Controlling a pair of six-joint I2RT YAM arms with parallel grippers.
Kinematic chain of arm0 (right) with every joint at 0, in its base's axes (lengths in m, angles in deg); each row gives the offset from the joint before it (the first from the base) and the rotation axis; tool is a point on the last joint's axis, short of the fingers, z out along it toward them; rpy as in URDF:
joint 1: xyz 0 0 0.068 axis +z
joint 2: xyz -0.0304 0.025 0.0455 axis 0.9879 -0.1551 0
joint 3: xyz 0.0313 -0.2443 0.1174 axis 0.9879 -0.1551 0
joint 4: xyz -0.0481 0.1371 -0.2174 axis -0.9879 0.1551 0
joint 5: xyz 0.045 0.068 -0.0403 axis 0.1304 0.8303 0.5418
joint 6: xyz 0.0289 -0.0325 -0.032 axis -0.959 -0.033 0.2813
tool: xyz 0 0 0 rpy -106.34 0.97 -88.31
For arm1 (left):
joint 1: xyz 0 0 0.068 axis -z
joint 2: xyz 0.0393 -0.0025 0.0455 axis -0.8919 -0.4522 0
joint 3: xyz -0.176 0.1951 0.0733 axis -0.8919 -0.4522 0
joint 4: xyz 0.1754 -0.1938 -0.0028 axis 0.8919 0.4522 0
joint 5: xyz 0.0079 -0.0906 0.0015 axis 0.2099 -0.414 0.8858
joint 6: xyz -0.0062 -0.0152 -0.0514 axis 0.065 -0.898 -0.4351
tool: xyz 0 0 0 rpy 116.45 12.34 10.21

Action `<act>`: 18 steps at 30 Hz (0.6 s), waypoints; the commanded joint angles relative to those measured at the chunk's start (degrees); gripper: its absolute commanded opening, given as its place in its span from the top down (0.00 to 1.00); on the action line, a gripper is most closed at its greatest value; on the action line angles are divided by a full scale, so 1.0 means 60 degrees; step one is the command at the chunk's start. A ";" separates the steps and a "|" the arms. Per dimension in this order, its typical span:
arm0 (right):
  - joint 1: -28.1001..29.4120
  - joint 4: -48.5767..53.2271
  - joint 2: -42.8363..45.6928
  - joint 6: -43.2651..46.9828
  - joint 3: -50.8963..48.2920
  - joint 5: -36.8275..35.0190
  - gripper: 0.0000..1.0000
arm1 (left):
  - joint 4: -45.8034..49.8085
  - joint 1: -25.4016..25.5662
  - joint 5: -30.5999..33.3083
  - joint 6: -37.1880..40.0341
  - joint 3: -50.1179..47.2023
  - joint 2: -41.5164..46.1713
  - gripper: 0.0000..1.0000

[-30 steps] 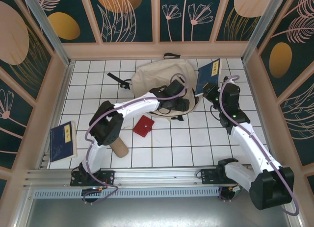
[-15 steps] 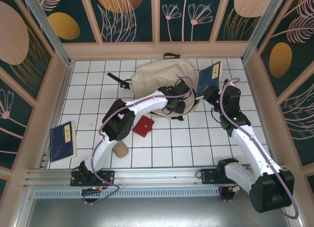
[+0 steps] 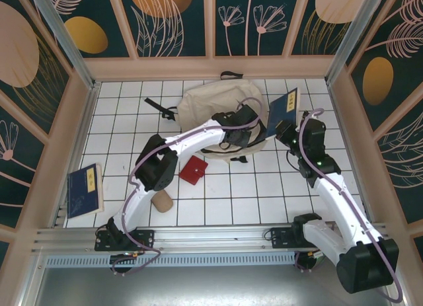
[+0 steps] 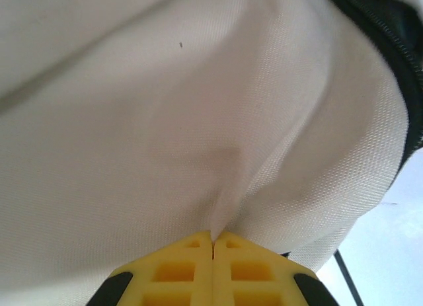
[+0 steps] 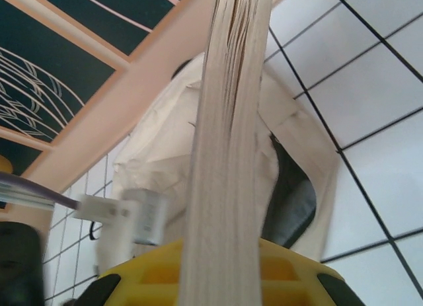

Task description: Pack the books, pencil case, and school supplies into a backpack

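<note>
Left pincer (image 4: 212, 238) clamped on backpack (image 4: 132, 121) fabric; right pincer (image 5: 221, 253) grips navy book (image 3: 281, 113), yellow label (image 3: 289, 100) unreadable.

We see a white tiled table (image 3: 264, 200). On it, the beige backpack (image 3: 201, 102) lies toward twelve o'clock and a navy book (image 3: 84, 189) lies between eight and nine o'clock. The red square (image 3: 193, 170) is just left of centre, and the tan pencil case (image 3: 162, 201) is toward seven o'clock.
</note>
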 commanded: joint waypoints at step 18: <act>0.0988 0.0149 0.0374 -0.1229 -0.0303 0.2692 1.00 | -0.3341 -0.0880 0.0590 0.0574 -0.0344 0.2663 1.00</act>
